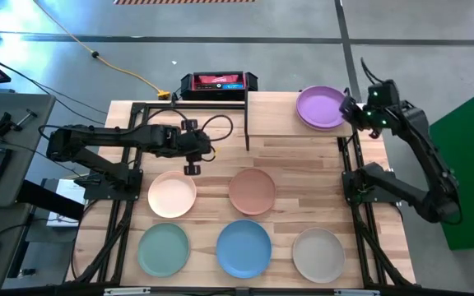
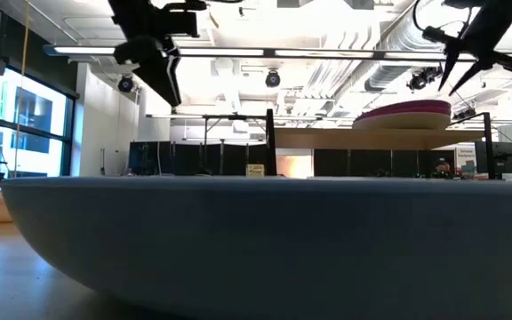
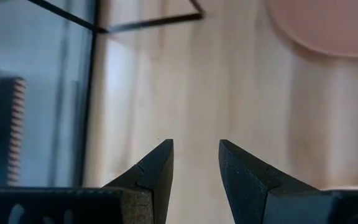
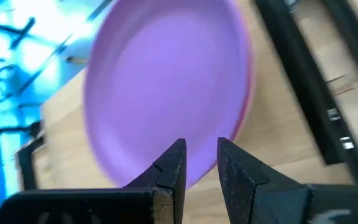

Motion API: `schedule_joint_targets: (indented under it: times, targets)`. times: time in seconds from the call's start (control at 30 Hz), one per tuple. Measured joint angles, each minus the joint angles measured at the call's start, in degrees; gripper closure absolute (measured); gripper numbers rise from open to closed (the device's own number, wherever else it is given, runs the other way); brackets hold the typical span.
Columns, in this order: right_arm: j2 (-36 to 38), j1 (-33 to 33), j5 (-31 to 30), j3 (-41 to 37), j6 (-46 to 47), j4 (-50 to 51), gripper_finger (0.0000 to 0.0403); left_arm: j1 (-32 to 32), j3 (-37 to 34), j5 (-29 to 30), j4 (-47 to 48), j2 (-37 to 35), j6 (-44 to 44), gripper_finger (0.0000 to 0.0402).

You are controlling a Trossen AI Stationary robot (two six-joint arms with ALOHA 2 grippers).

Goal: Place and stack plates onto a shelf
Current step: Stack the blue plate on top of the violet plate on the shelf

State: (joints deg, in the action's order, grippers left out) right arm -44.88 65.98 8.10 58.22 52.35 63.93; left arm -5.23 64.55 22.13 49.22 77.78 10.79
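Observation:
A purple plate (image 1: 321,107) tops a small stack on the shelf (image 1: 270,111) at its right end. A magenta rim (image 4: 248,93) shows under it. My right gripper (image 1: 354,111) hovers just above the stack's right edge, fingers narrowly open with nothing between them (image 4: 201,155). On the table lie a peach plate (image 1: 172,195), a terracotta plate (image 1: 252,191), a mint green plate (image 1: 164,250), a blue plate (image 1: 243,248) and a beige plate (image 1: 318,255). My left gripper (image 1: 192,167) hangs open over bare wood just beyond the peach plate (image 3: 196,155).
Black metal frames run along the table's left (image 1: 122,214) and right (image 1: 360,214) sides. A red-and-black box (image 1: 218,82) sits at the far edge left of the shelf board. The shelf's left half is bare. In the low view the blue plate (image 2: 256,240) fills the foreground.

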Motion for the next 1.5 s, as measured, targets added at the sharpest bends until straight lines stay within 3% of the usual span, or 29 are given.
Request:
schedule_joint_targets:
  times: [0.23,0.5,0.73,0.87,1.17,1.5]
  targets:
    - [3.29,-7.97,1.95,0.00,1.47,-1.93,0.0334,0.68,0.00,-12.03,2.95,0.00,-5.73,0.0284]
    - [5.28,-20.35,1.32,0.00,8.14,-7.48,0.0334,4.51,0.00,-18.71,3.28,0.48,-13.38,0.0284]
    - [3.79,-33.55,0.65,0.00,13.15,-15.11,0.0334,8.42,0.00,-18.81,3.49,1.14,-14.69,0.0284]
    - [1.43,-42.95,-3.16,0.00,17.39,-20.06,0.0334,9.83,0.00,-18.80,3.67,1.14,-14.74,0.0284]
    - [-10.59,-65.42,-10.96,0.00,25.69,-26.08,0.0334,11.66,0.00,-18.64,4.68,1.14,-14.72,0.0284]
    - [-24.02,-78.22,-13.09,0.00,32.69,-33.61,0.0334,11.73,0.00,-18.23,6.25,1.14,-14.01,0.0284]
